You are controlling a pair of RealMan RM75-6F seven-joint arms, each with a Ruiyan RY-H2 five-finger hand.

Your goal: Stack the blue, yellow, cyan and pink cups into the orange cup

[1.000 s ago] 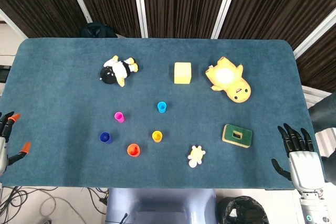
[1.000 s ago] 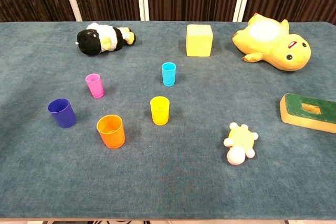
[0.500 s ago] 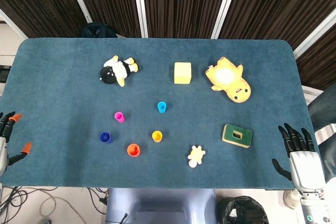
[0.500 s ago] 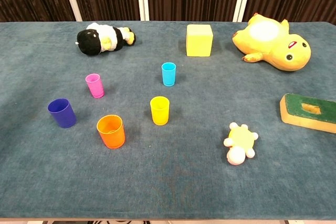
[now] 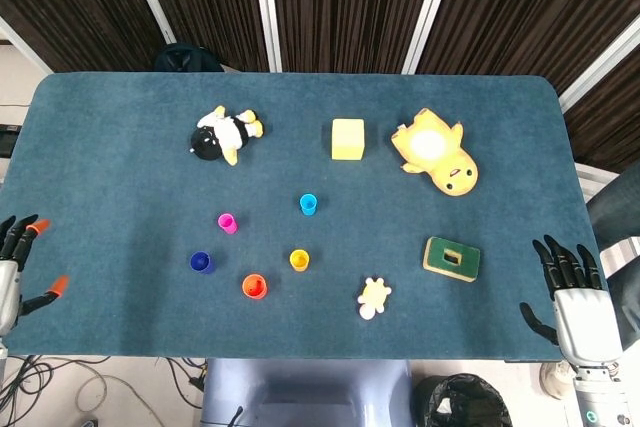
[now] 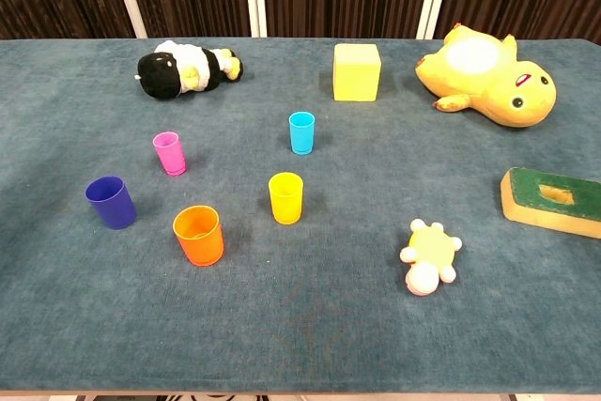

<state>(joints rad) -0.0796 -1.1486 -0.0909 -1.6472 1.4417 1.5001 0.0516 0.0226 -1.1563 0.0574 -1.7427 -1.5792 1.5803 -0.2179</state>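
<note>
Five cups stand upright and apart on the blue table. The orange cup (image 5: 254, 286) (image 6: 198, 235) is nearest the front edge. The blue cup (image 5: 200, 262) (image 6: 111, 202) is to its left, the yellow cup (image 5: 299, 260) (image 6: 285, 197) to its right. Further back stand the pink cup (image 5: 227, 222) (image 6: 170, 153) and the cyan cup (image 5: 308, 204) (image 6: 301, 132). My left hand (image 5: 14, 272) is at the table's left front corner, fingers spread, holding nothing. My right hand (image 5: 575, 305) is at the right front corner, also spread and empty. Neither hand shows in the chest view.
A black-and-white plush (image 5: 222, 134), a yellow block (image 5: 347, 139) and a yellow duck plush (image 5: 436, 155) lie toward the back. A green block with a slot (image 5: 451, 258) and a small yellow plush (image 5: 373, 297) lie at the front right.
Both hands have slipped slightly lower at the table's front corners. The cups have not moved.
</note>
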